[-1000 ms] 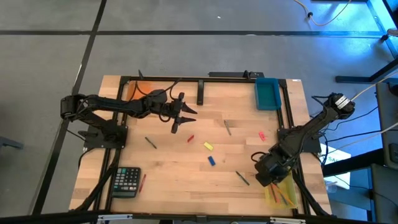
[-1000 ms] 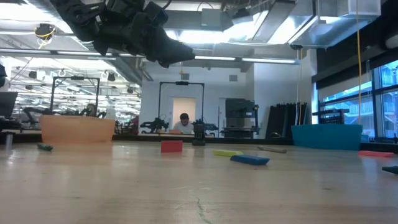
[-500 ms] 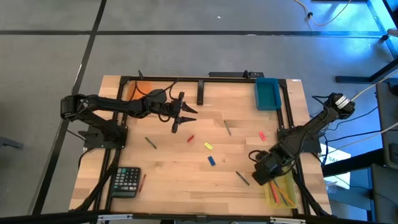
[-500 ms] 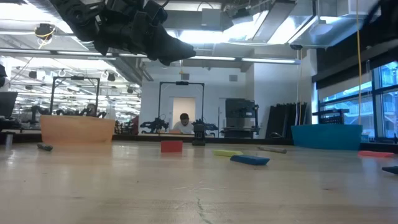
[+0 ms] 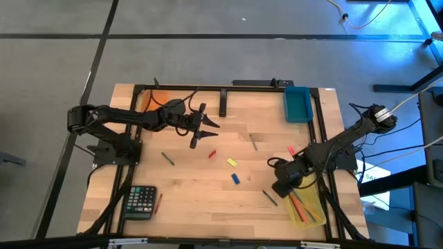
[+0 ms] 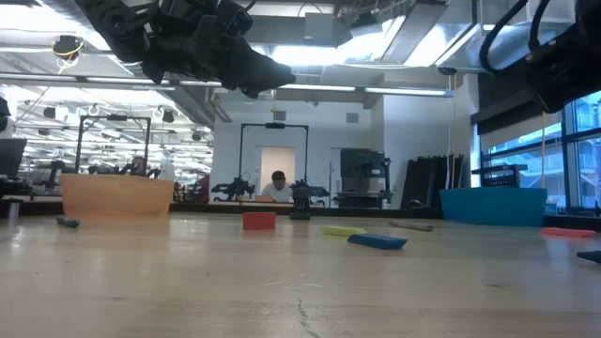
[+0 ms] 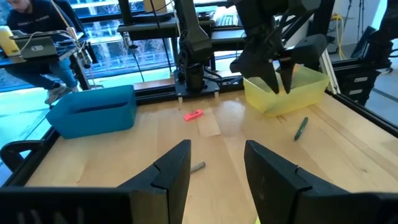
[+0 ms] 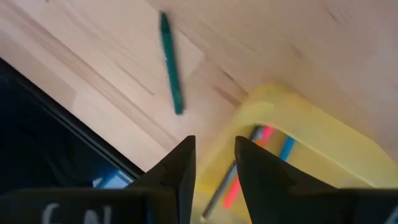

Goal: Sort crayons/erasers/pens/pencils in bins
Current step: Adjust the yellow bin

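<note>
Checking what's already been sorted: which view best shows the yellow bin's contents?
The high view: the yellow bin lies open from above, sticks inside. The right wrist view shows one corner; the left wrist view only its wall; the low view misses it.

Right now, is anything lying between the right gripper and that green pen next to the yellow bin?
Nothing visible. The right gripper hovers open at the yellow bin's corner, and only bare table separates it from the green pen.

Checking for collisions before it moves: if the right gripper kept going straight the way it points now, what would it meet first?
Probably the near rim of the yellow bin, which sits just ahead of the open right gripper in its wrist view. The green pen lies off to one side. Depth is uncertain.
</note>
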